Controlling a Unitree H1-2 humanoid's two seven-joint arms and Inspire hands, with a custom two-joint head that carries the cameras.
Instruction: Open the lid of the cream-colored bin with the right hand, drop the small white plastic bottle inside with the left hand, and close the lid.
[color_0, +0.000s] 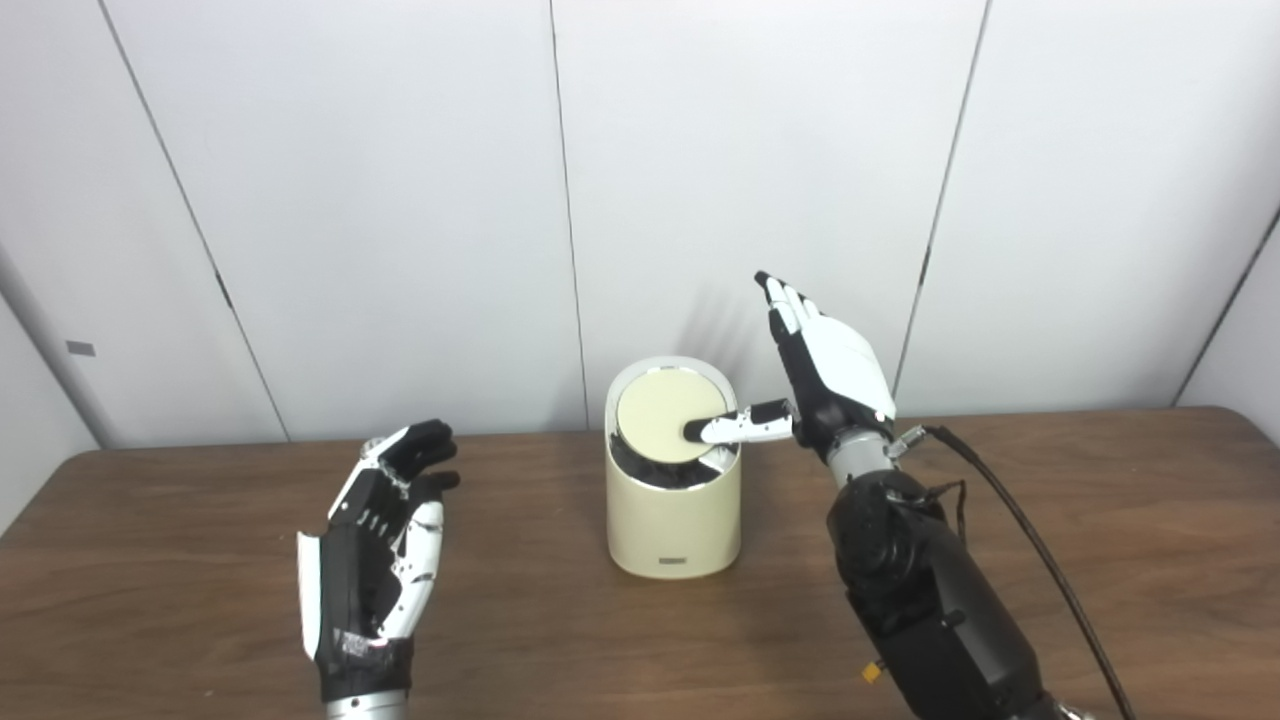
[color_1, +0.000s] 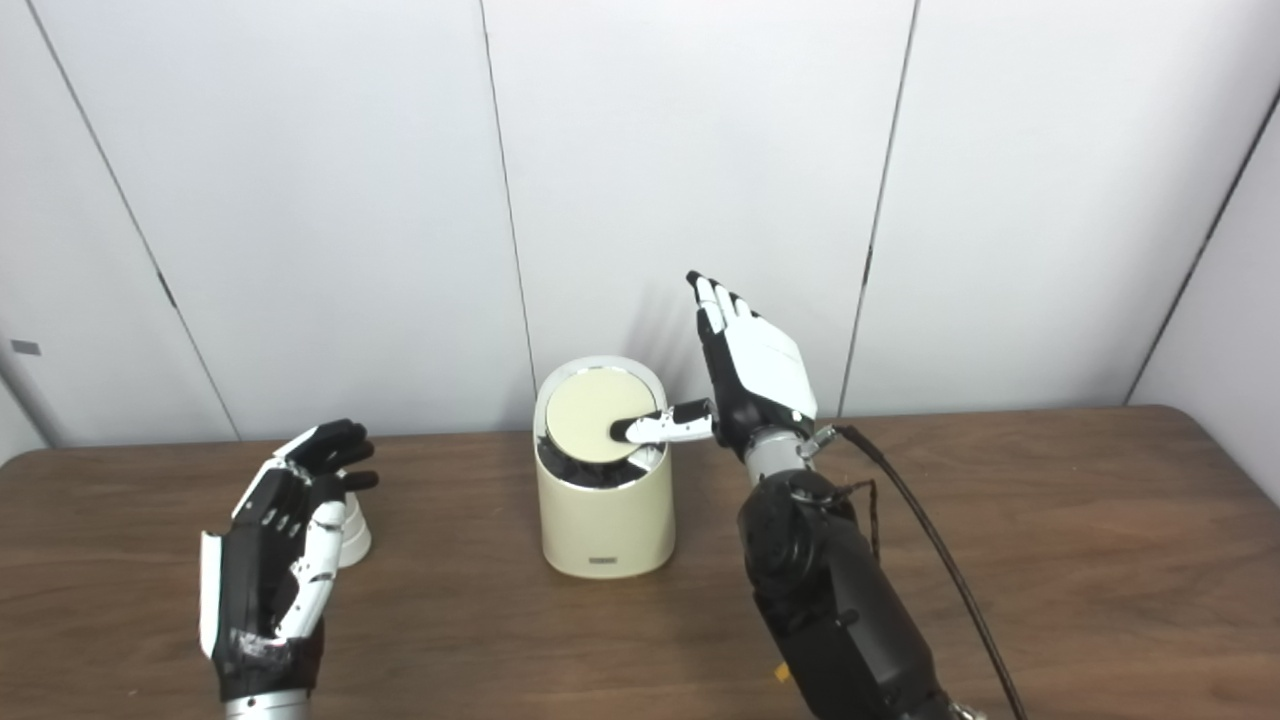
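We see the right hand (color_0: 835, 370) with fingers released and extended upward, its thumb tip resting on the tilted lid (color_0: 662, 415) of the cream-colored bin (color_0: 672, 520); the bin's contents are not discernible. The left hand (color_0: 375, 550), fingers apart, grasps nothing. The small white plastic bottle (color_1: 355, 530) stands on the table (color_0: 1100, 520) just behind that hand.

I count one cream-colored bin (color_0: 672, 500) on the table (color_0: 1100, 520), fitted with one round lid (color_0: 668, 415). I see one small white bottle (color_1: 352, 530), partly hidden behind my left hand (color_1: 275, 560). Two hands are in view: that left hand and the right hand (color_0: 830, 370). One black cable (color_0: 1030, 540) runs along the right arm.
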